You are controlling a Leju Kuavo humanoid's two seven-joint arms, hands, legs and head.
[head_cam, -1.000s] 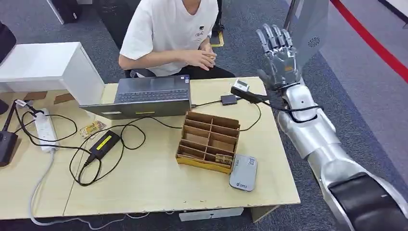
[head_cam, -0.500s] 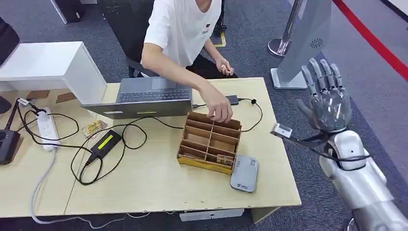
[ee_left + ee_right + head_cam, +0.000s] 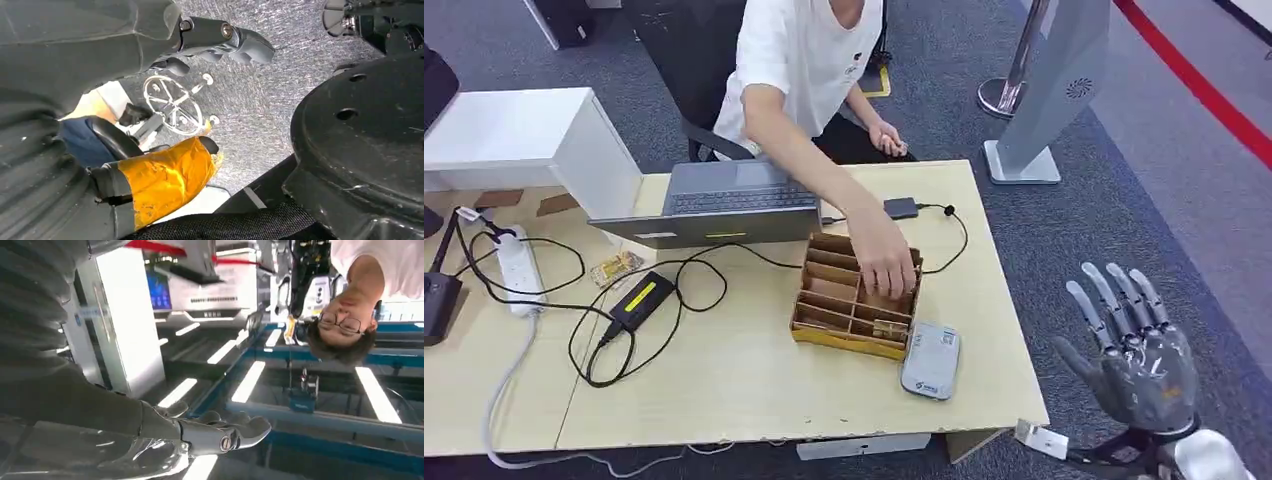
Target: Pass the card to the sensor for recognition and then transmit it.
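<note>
A brown cardboard divider box (image 3: 829, 315) sits on the wooden table (image 3: 724, 390). Small card-like pieces (image 3: 887, 329) stand in its front right compartment. Just to the right of the box lies the grey sensor pad (image 3: 930, 360). A person's hand (image 3: 886, 266) reaches into the box from behind. My right hand (image 3: 1136, 368) hangs off the table's right front corner, fingers spread and pointing up, holding nothing; the right wrist view shows the same hand (image 3: 205, 435) stretched out flat. In the left wrist view my left hand (image 3: 200, 100) hangs over the floor with nothing in it, thumb wrapped in yellow tape.
A laptop (image 3: 724, 200) stands at the back of the table in front of the seated person (image 3: 809, 60). A black power adapter (image 3: 641, 299), cables and a power strip (image 3: 518, 266) lie on the left. A white box (image 3: 519, 135) and a grey floor stand (image 3: 1049, 90) flank the table.
My right arm has dropped back from above the table's far right corner to low beside its front right corner. The person has leaned forward and put a hand into the box.
</note>
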